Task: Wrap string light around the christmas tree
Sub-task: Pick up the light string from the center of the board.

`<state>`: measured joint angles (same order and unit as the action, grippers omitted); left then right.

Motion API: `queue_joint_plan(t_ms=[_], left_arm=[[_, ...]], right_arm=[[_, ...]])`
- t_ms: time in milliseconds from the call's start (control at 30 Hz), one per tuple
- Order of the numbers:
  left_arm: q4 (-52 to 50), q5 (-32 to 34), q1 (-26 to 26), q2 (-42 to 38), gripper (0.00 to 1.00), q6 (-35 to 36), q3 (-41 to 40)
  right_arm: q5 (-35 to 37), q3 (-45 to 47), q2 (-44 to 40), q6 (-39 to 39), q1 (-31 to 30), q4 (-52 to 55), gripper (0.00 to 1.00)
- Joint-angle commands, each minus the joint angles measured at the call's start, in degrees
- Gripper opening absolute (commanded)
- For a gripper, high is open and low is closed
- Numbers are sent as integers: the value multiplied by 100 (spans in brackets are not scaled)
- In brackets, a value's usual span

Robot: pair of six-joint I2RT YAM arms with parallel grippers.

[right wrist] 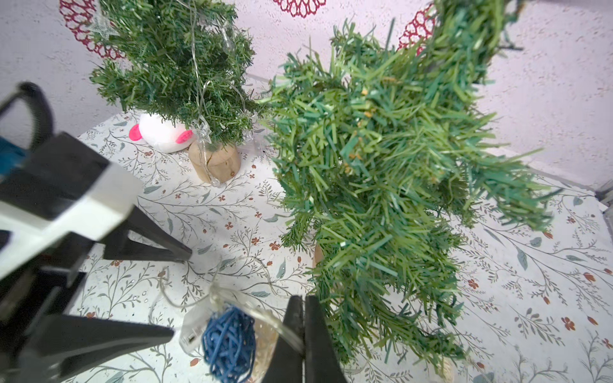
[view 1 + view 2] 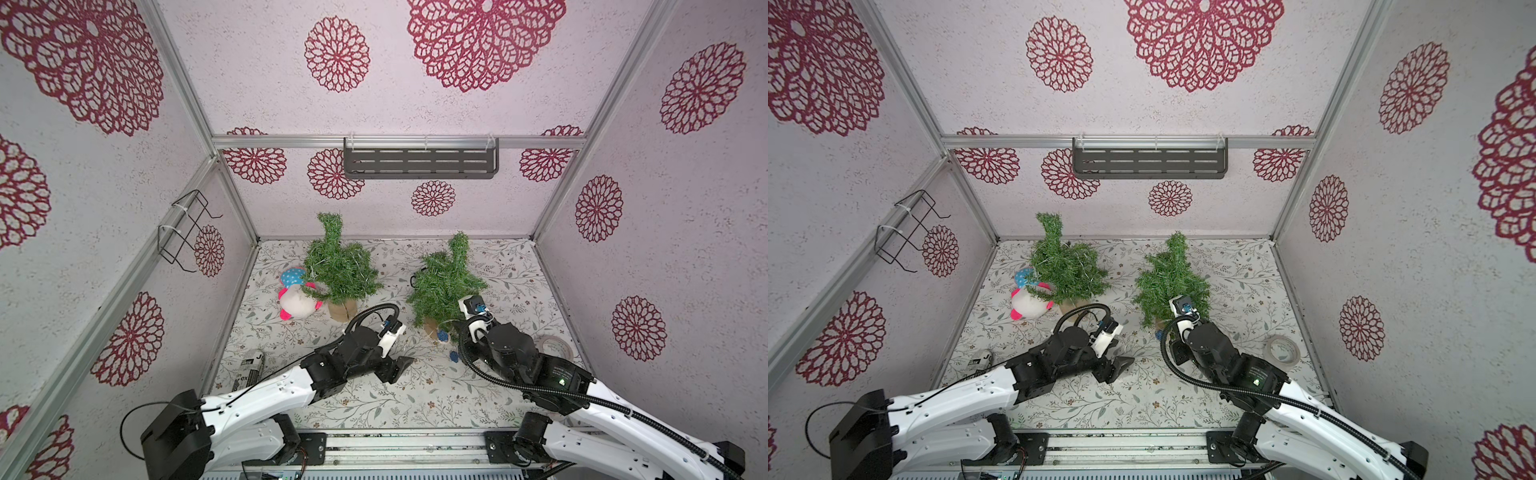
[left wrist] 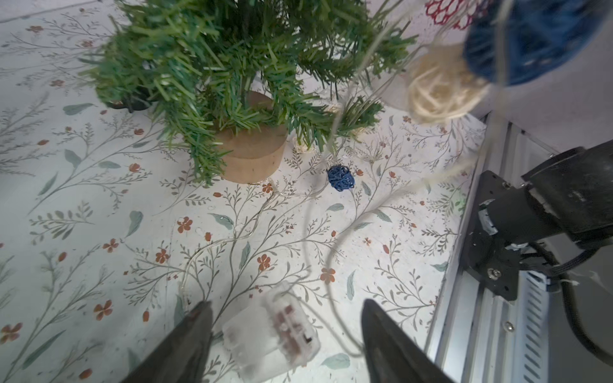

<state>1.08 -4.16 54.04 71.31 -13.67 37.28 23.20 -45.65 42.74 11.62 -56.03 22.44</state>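
String light: woven balls on clear wire, low beside Christmas tree, rest slack on tabletop.
Right fingers: clenched on wire.
Left fingers: spread, astride battery box, not gripping.
Risk: wire snagging low branches, tipping tree; battery box dragging behind.
Nearby: second tree, strung with star lights, close enough to catch wire; plush toy; tape roll.
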Motion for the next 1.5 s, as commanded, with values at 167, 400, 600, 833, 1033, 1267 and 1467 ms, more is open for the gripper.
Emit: queue_joint_plan(t_ms=[167,400,600,833,1033,1267,1467], left_arm=[[1244,-535,-60,878,62,180,526],[972,-762,-115,30,68,-85,-204],[438,-1077,-162,-829,82,-349,-620],[1344,-1103,-10,542,81,-71,193],[1925,-1484,23,1367,74,-155,689],[2215,-1598,78,1342,64,-225,292],[1960,-1648,89,2057,58,-249,1076]], right_arm=[[-242,-154,-318,119,26,-253,0],[-96,-221,-318,17,29,-65,0],[-159,-182,-324,89,37,-43,0],[-270,-239,-178,43,34,-133,0],[-289,-147,-126,27,56,-230,0],[-296,-140,-147,3,100,-305,0],[-443,-230,-82,66,108,-285,0]])
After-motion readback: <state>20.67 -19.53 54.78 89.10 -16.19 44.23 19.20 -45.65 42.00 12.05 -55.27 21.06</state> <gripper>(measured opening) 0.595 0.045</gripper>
